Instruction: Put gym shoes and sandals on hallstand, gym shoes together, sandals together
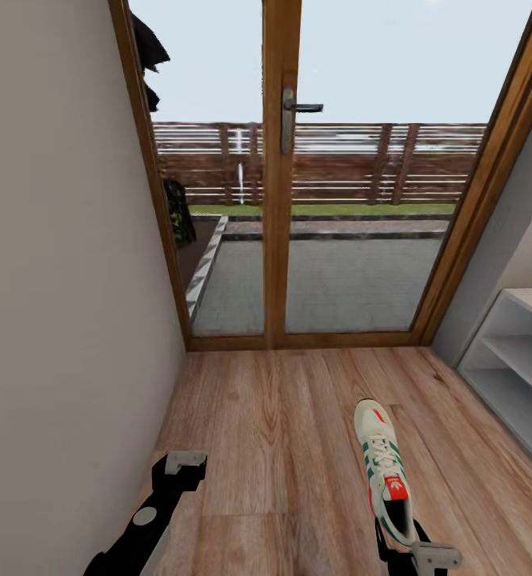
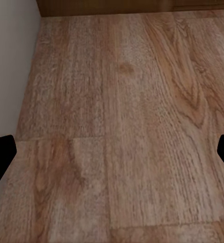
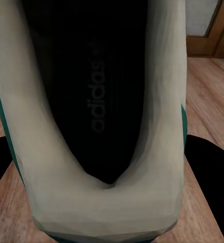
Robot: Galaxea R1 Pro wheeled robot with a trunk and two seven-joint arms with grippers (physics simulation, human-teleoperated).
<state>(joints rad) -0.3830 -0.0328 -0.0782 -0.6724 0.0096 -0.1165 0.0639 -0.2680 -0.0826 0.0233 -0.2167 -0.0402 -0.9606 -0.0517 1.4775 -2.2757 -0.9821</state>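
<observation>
Right gripper [image 1: 414,552] is clamped on the heel of a gym shoe [image 1: 384,468], toe pointing away from the fingers, above the floor [image 1: 282,448]; left gripper [image 1: 182,466] hangs spread wide, nothing between its fingers; rack [image 1: 515,364] sits off right.

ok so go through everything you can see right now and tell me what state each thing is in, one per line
gym shoe: held at the heel by the right claw, toe pointing toward the door
right claw: shut on the gym shoe
left claw: open, empty, over the floor
door: closed, handle level
rack: the shelves in view are empty
floor: bare wood planks
</observation>
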